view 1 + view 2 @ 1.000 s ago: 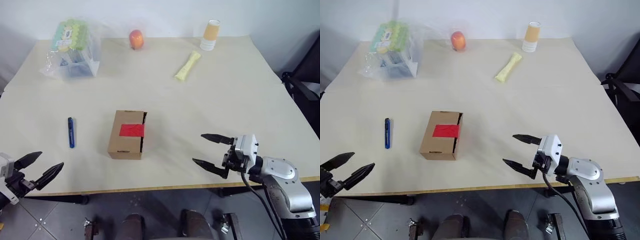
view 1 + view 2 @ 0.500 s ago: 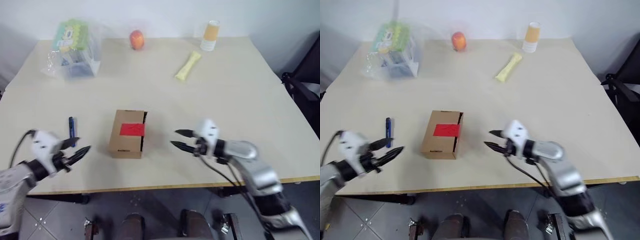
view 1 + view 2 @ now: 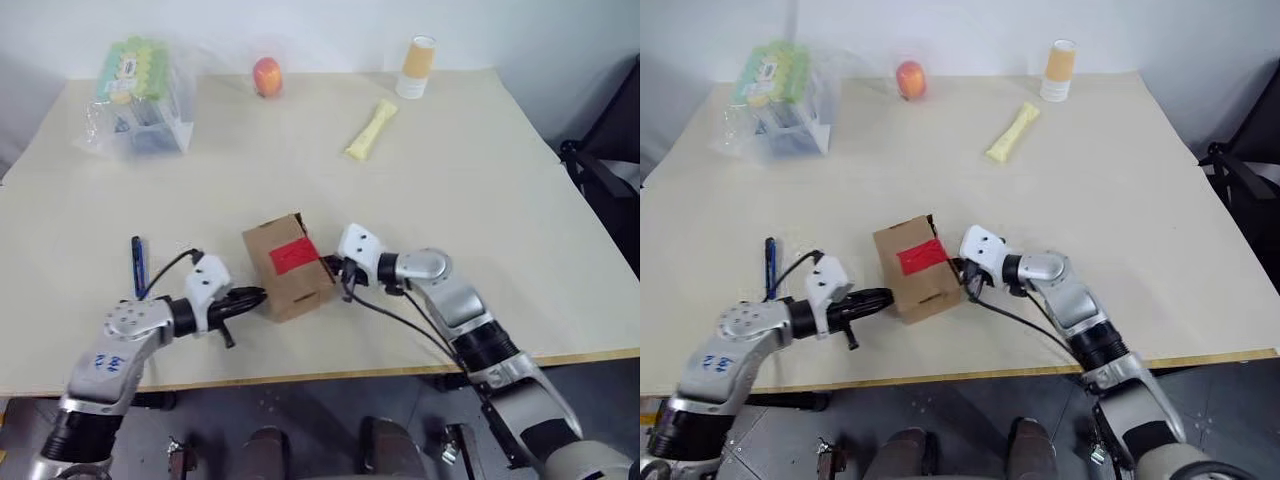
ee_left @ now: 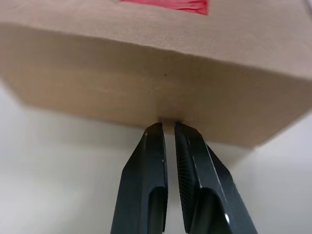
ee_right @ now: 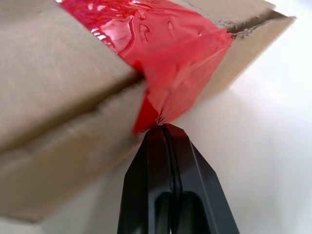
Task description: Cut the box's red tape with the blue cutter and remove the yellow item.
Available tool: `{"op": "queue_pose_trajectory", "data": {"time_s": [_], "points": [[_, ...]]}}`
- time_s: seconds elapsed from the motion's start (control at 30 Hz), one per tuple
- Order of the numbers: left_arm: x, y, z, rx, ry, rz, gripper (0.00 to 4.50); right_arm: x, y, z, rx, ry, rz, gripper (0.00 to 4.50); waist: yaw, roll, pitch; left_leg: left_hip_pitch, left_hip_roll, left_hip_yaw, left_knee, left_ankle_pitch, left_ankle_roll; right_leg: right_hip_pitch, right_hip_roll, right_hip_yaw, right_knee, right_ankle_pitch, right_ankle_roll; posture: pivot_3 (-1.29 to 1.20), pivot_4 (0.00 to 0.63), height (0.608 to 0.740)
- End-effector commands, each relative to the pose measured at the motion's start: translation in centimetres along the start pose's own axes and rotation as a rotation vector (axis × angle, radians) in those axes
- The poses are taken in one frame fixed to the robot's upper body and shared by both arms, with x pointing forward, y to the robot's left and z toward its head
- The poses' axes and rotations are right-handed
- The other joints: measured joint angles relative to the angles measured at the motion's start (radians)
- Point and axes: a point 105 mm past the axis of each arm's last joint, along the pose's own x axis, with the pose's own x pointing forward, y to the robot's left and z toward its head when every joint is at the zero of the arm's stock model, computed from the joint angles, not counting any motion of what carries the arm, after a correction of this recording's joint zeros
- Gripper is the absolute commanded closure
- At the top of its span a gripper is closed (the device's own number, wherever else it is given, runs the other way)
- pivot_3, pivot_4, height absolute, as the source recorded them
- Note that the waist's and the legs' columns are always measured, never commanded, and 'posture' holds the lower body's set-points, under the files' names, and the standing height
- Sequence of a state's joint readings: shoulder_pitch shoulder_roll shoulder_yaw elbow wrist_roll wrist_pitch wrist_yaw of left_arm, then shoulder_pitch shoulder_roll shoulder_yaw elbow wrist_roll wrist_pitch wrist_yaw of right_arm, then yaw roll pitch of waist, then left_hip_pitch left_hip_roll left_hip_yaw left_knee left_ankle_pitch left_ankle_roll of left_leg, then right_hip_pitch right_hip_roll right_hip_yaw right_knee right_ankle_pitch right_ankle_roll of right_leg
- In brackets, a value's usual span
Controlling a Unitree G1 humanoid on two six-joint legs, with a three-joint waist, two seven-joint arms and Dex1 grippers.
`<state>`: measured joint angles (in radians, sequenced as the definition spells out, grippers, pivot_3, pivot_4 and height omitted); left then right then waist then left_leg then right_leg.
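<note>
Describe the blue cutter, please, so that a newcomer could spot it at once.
Start from the box near the table's front edge. To its left, past the left gripper, lies a slim, pen-like cutter. It is the one dark blue thing lying bare on the tabletop.

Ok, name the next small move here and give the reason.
Probably back the left gripper off the box and go for the blue cutter. Both grippers, the right gripper too, press closed fingertips against opposite sides of the box, the red tape looks uncut, and the cutter lies untouched on the table.

Box (image 3: 288, 265) contents hidden; box edges cut off in both wrist views.
</note>
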<state>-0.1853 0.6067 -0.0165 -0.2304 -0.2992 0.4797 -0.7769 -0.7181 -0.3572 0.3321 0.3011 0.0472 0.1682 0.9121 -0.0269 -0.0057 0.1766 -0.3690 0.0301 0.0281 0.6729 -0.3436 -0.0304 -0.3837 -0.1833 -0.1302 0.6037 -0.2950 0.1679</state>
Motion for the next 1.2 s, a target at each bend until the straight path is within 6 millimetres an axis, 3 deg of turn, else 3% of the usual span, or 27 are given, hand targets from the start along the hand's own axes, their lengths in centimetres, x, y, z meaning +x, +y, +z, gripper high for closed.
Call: {"op": "queue_pose_trajectory", "data": {"time_s": [0.03,0.17,0.3,0.37,0.47,0.6,0.77,0.83,0.97,1.1,1.2], "points": [[1.3,-0.5,1.0,-0.008,-0.047,-0.003,4.08,0.0,0.3,0.4,-0.031,-0.02,0.095,4.5,-0.002,0.0,0.0,0.0,0.0,0.0,0.0,0.0,0.0,0.0,0.0,0.0,0.0,0.0,0.0,0.0,0.15,0.74],[0.4,-0.5,1.2,-0.075,-0.117,0.039,4.08,-0.9,-1.1,-0.8,-0.067,0.014,0.064,4.5,-0.005,0.0,0.0,0.0,0.001,0.0,0.0,0.0,0.0,0.0,0.0,0.0,0.0,0.0,0.0,0.0,0.15,0.74],[-2.4,-0.5,0.4,-0.095,-0.134,0.099,4.08,-3.4,-2.6,-0.4,0.008,-0.051,0.018,4.5,-0.01,0.0,0.0,0.0,0.001,0.001,-0.001,0.0,0.0,-0.001,0.0,0.001,0.0,0.0,0.0,0.0,0.15,0.74],[-4.6,0.1,0.6,-0.109,-0.196,0.184,3.68,-5.5,-3.4,-1.0,0.017,-0.051,-0.025,4.13,-0.005,0.0,0.0,-0.001,0.001,0.001,0.0,0.0,0.0,-0.002,0.0,0.001,0.0,0.0,0.0,0.0,0.15,0.74],[-9.6,1.4,-1.1,-0.122,-0.215,0.393,2.89,-9.1,-3.2,-1.7,-0.023,-0.079,-0.024,3.25,0.004,0.0,0.0,-0.001,0.001,0.0,0.002,-0.001,0.001,0.0,-0.001,0.0,-0.001,0.0,0.0,0.0,0.15,0.74],[-18.1,2.7,-5.2,-0.191,-0.174,0.75,1.69,-12.6,-1.3,0.9,0.016,-0.358,-0.018,1.84,0.001,0.001,0.0,-0.001,0.001,0.001,0.002,-0.002,0.002,0.004,0.0,-0.001,-0.008,0.0,0.0,0.0,0.15,0.74],[-28.8,1.8,-10.7,-0.266,-0.043,1.177,0.11,-13.6,2.7,3.1,0.088,-0.513,-0.022,0.11,0.003,0.0,0.0,0.001,0.002,0.002,0.001,-0.003,0.002,0.005,0.0,-0.001,-0.008,0.0,0.0,0.0,0.15,0.74],[-31.3,0.7,-12.0,-0.315,-0.011,1.263,0.02,-13.4,4.1,4.2,0.082,-0.561,-0.013,0.02,0.003,0.0,0.0,0.001,0.002,0.002,0.001,-0.004,0.003,0.005,0.0,-0.001,-0.009,0.0,0.0,0.0,0.15,0.74],[-31.9,0.2,-11.8,-0.337,-0.031,1.291,0.02,-13.4,5.9,6.2,0.119,-0.622,0.1,0.02,0.023,0.0,0.0,0.0,0.002,0.003,0.007,-0.007,0.005,0.006,0.0,0.0,-0.009,0.0,0.0,0.0,0.15,0.74],[-28.1,-0.1,-10.6,-0.322,-0.043,1.199,0.02,-13.5,6.1,7.3,0.087,-0.648,0.092,0.02,0.033,-0.003,-0.002,0.001,0.002,0.003,0.009,-0.009,0.006,0.007,0.0,0.001,-0.01,0.0,0.0,0.0,0.15,0.74],[-24.0,1.4,-8.1,-0.321,-0.146,1.168,0.02,-13.9,5.6,7.0,0.082,-0.629,0.059,0.02,0.047,-0.003,-0.002,0.001,0.002,0.003,0.009,-0.009,0.006,0.007,0.0,0.001,-0.01,0.0,0.0,0.0,0.15,0.74]]}}
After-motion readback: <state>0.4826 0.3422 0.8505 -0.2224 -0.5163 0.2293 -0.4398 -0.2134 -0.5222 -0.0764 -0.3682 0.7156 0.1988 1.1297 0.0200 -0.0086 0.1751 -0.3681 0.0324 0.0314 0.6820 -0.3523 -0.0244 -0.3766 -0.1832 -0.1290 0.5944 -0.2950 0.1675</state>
